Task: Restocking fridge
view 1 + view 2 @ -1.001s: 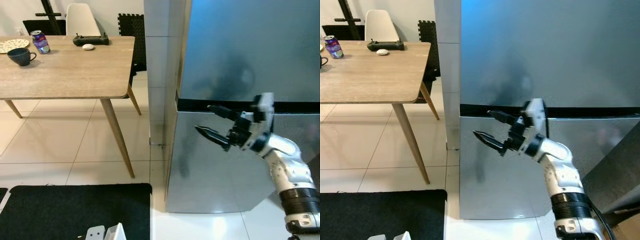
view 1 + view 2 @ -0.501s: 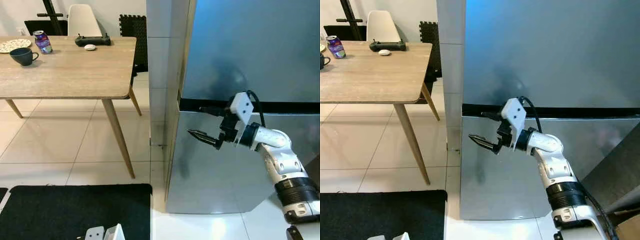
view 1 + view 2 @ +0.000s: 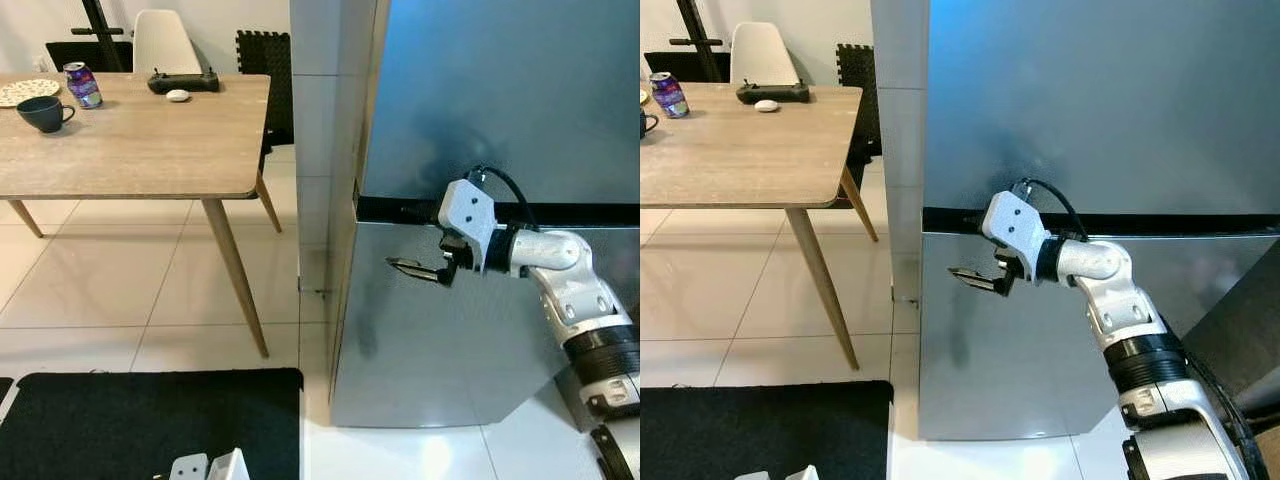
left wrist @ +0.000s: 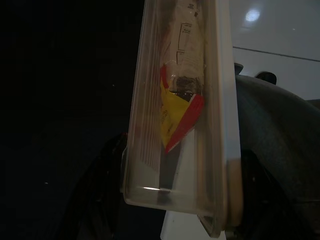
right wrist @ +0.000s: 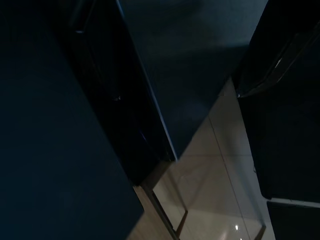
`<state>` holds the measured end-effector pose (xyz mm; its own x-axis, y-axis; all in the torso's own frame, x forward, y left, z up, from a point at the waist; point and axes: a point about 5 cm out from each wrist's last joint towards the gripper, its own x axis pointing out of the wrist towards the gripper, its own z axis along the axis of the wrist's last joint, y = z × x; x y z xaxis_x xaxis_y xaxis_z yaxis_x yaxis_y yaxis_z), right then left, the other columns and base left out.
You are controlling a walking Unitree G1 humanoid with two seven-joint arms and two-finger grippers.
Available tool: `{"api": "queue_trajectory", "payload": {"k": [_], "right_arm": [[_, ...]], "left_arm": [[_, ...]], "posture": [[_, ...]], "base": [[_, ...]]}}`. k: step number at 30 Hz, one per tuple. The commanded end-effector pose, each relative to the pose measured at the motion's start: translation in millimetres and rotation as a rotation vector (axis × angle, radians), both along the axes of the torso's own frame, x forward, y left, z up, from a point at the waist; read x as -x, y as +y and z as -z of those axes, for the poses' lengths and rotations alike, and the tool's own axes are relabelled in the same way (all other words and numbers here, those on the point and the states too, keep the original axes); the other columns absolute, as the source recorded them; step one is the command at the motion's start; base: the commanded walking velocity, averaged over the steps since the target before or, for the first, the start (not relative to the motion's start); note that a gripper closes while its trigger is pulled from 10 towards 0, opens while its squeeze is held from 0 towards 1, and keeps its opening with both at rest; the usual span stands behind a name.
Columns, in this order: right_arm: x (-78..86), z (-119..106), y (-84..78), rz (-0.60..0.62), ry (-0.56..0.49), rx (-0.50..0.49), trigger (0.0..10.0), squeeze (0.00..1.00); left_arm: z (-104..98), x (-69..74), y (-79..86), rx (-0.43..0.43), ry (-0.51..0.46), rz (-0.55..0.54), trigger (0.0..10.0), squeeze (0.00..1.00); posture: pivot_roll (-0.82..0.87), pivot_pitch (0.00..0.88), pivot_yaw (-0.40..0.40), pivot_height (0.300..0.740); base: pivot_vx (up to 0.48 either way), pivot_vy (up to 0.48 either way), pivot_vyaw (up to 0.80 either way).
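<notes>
The right gripper [image 3: 420,252] has rolled and crept toward nine o'clock—fingers parted, empty—nearing the fridge [image 3: 480,120] door's seam, probably to open it.

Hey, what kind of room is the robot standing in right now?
Most likely a home kitchen or dining area: a tall steel fridge, a wooden dining table with a mug and a can on it, and a white tiled floor.

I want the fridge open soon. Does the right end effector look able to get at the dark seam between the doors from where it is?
Probably yes. The right end effector is right at the dark seam, near the fridge's left edge, with nothing between them. Whether it touches the door is unclear.
</notes>
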<state>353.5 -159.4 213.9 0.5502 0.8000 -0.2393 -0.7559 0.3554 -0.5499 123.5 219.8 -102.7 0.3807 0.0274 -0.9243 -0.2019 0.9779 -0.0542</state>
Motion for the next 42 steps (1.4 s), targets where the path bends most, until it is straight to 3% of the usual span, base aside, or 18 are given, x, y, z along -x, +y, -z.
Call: {"api": "queue_trajectory", "payload": {"k": [1,12,24,31,36,42], "right_arm": [[-2.3,1,-3.6,0.012,0.013,0.059,10.0,0.00],[2.8,2,-5.5,-0.056,0.043,0.135,10.0,0.00],[15.1,0,3.8,-0.194,0.052,0.100,10.0,0.00],[10.6,-6,7.8,-0.167,0.015,0.043,10.0,0.00],[-2.8,-3,5.0,-0.041,-0.001,0.082,10.0,0.00],[-8.0,6,3.0,0.017,0.013,0.145,10.0,0.00]], "left_arm": [[2,3.4,-4.1,0.013,0.008,0.000,10.0,0.00],[2,4.3,-3.5,0.012,0.010,-0.001,10.0,0.00],[2,4.1,-3.0,0.009,0.010,0.004,10.0,0.00],[2,4.4,-2.7,0.008,0.011,0.006,10.0,0.00],[2,4.1,-2.7,0.009,0.010,0.004,10.0,0.00],[2,4.9,-3.0,0.010,0.012,0.001,10.0,0.00]], "posture": [[-0.06,0.000,-0.037,0.740],[-0.06,0.000,-0.039,0.740],[-0.06,0.000,-0.039,0.740],[-0.06,0.000,-0.037,0.740],[-0.06,0.000,-0.038,0.740],[-0.05,0.000,-0.038,0.740]], "base": [[0.000,0.000,0.00],[0.000,0.000,0.00],[0.000,0.000,0.00],[0.000,0.000,0.00],[0.000,0.000,0.00],[0.000,0.000,0.00]]}}
